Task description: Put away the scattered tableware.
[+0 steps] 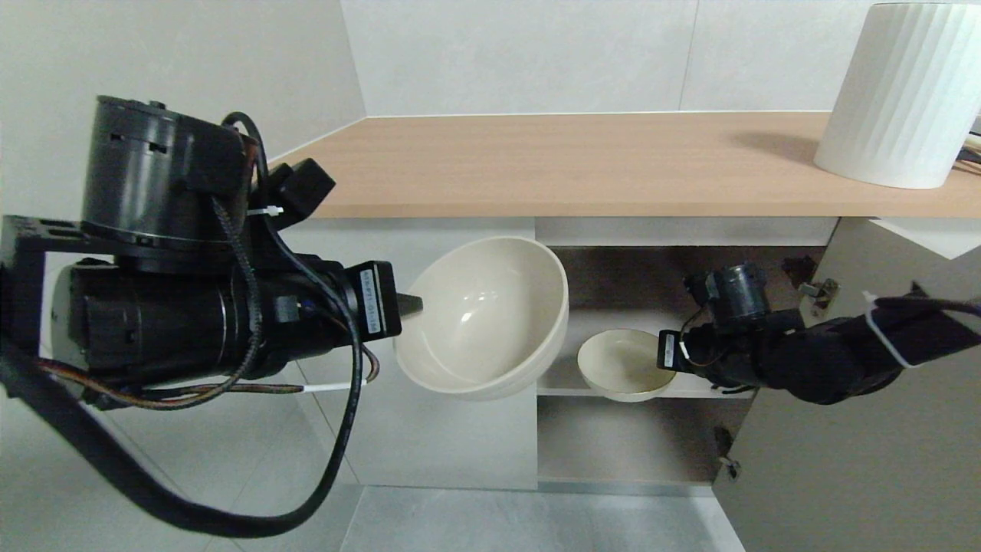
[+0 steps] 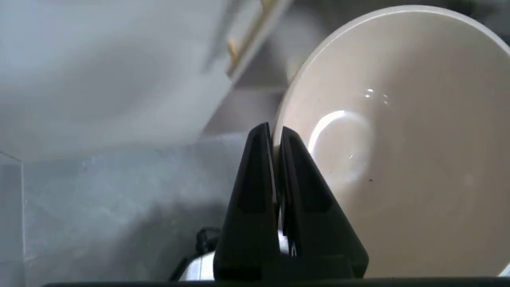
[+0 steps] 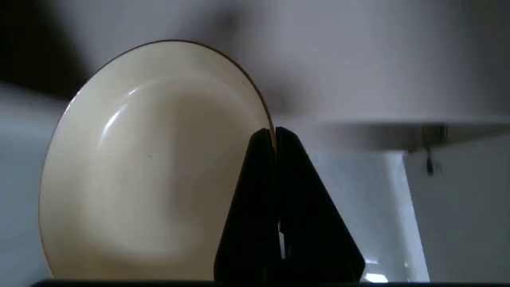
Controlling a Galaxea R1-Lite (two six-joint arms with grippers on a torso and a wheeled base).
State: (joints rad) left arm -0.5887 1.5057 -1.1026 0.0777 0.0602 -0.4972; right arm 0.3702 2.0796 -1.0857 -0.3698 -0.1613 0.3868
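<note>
Left gripper clamped on rim of large cream bowl; bowl at its 3 o'clock, overlapping left edge of cabinet opening. Right gripper pinches rim of small dark-rimmed plate at front edge of shelf. 1 open door at 3 o'clock.

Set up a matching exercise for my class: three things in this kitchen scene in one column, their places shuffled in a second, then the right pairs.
1. large bowl
2. small plate
3. white ribbed container

A. on the countertop
B. clamped in the right gripper, at the cupboard shelf
C. clamped in the left gripper, off the shelf

Pairs: 1-C, 2-B, 3-A
</note>
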